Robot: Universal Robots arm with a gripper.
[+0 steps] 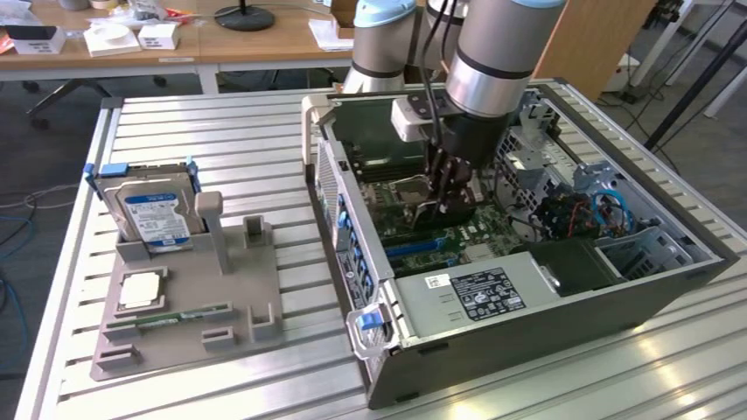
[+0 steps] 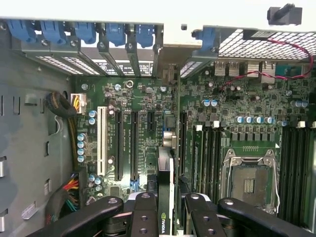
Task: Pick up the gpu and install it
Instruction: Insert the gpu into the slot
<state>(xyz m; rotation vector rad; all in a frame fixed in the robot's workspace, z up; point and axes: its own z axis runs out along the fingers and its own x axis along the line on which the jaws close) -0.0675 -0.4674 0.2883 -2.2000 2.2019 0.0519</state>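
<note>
The gpu [image 2: 165, 163] is a thin card seen edge-on, standing upright between my gripper [image 2: 165, 200] fingers, with an NVIDIA logo on its dark face. My gripper is shut on it. The card hangs over the green motherboard [image 2: 143, 98], between the long black expansion slots [image 2: 134, 143] and the memory slots, and its silvery bracket end points at the rear slot openings [image 2: 168, 74]. I cannot tell whether its edge touches a slot. In the exterior view my gripper [image 1: 450, 188] reaches down into the open computer case [image 1: 653, 297] with the dark gpu [image 1: 450, 210] below it.
A power supply [image 1: 491, 293] sits at the case's rear. The CPU socket [image 2: 249, 182] lies beside the card. At the exterior view's left a grey fixture [image 1: 192, 297] holds a hard drive [image 1: 157, 214], a chip [image 1: 140, 289] and a memory stick [image 1: 175, 315].
</note>
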